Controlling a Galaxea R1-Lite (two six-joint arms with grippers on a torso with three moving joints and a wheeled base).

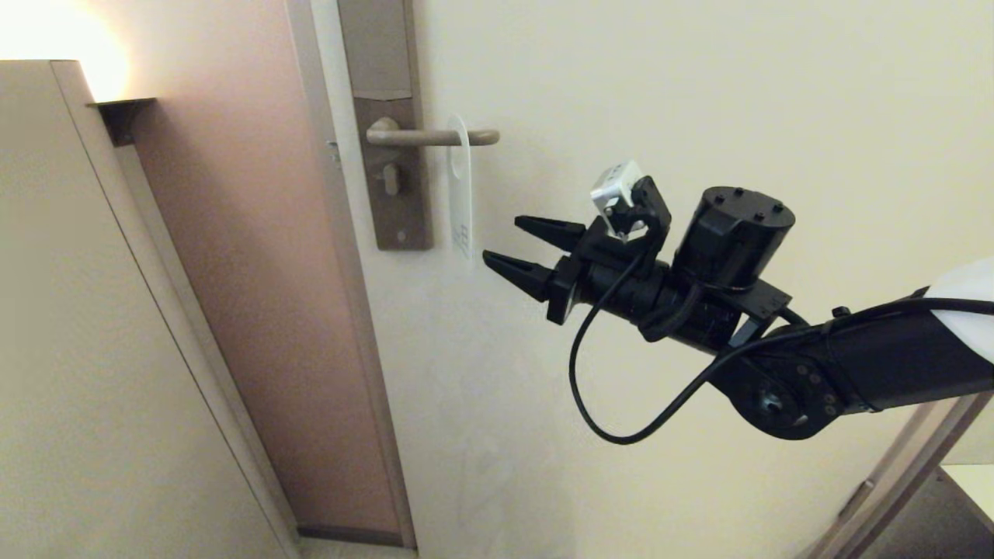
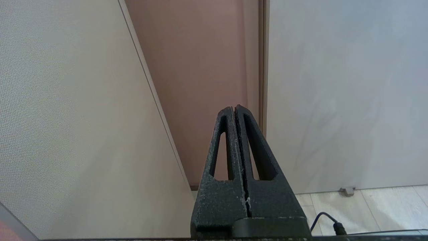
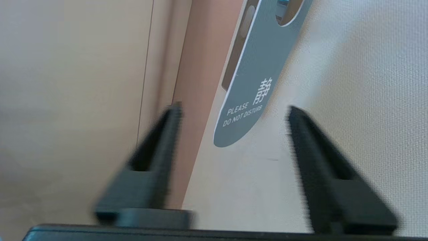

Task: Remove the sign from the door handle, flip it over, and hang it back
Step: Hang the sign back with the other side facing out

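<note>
Presently, the sign (image 1: 460, 186) hangs by its hole on the door handle (image 1: 432, 137), seen edge-on beside the brown backplate (image 1: 394, 132). The right claw (image 1: 528, 250) stands just short of its lower end, fingers spread and empty. A sound grasp would close on the sign's lower edge without pressing into the door (image 1: 699, 93). The left claw (image 2: 234, 112) rests shut, low and apart.
</note>
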